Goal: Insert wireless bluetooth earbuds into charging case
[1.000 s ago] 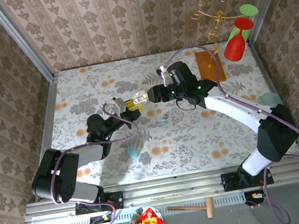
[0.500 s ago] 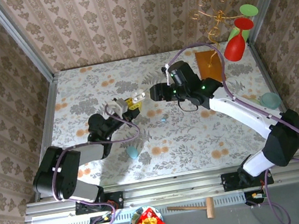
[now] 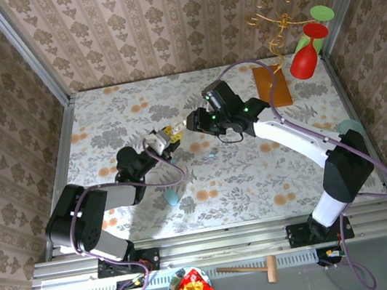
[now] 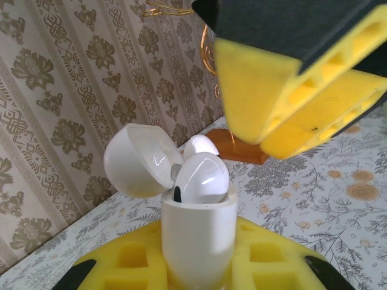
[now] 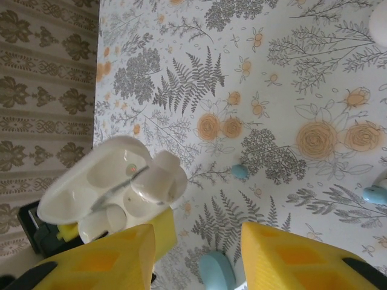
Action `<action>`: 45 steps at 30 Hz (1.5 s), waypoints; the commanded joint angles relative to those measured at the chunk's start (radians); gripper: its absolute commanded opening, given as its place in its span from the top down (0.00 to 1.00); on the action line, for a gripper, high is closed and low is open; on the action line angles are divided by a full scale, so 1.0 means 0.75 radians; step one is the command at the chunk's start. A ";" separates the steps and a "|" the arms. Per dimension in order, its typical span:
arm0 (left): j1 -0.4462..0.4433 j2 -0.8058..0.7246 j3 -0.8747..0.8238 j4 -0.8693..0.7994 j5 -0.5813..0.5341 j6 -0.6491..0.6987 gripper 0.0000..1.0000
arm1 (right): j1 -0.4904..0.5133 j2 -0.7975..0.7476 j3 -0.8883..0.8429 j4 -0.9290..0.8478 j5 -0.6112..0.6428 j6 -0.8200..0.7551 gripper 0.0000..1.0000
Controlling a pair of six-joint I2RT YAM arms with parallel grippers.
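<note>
My left gripper point(image 4: 199, 269) is shut on a white charging case point(image 4: 199, 232), held upright with its lid point(image 4: 142, 160) swung open. One white earbud point(image 4: 203, 175) sticks out of the case's top, and a second white one point(image 4: 201, 145) shows behind it. My right gripper point(image 5: 193, 260) hovers just above and beside the open case point(image 5: 106, 187), jaws open with nothing between them. Its yellow fingers point(image 4: 290, 90) hang over the case. In the top view both grippers meet at mid-table, left point(image 3: 157, 140) and right point(image 3: 180, 126). A pale blue earbud point(image 5: 240, 171) lies loose on the cloth.
A light blue case point(image 3: 172, 198) lies on the floral table near the left arm, with a pale blue earbud point(image 3: 212, 154) to its right. An orange-brown mat point(image 3: 272, 84), red and green cups point(image 3: 305, 57) and a gold wire stand point(image 3: 273, 22) sit at the back right.
The right arm has turned its gripper, keeping it close over the case. The left gripper has kept its hold on the case and shifted slightly right.
</note>
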 commanded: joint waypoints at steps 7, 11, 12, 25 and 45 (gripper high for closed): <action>-0.007 0.006 0.017 0.034 -0.002 0.099 1.00 | -0.004 0.074 0.155 -0.040 -0.075 -0.003 0.54; -0.007 0.014 0.017 0.035 0.008 0.097 1.00 | -0.009 0.112 0.182 -0.042 -0.103 0.008 0.61; -0.007 0.014 0.019 0.034 0.009 0.097 1.00 | -0.009 0.118 0.188 -0.044 -0.106 0.010 0.61; -0.007 -0.001 0.021 0.034 0.013 0.092 1.00 | -0.025 0.158 0.219 -0.086 -0.123 -0.010 0.76; -0.006 -0.051 0.018 0.035 0.184 -0.272 1.00 | -0.032 0.100 0.190 -0.163 -0.262 -0.788 0.78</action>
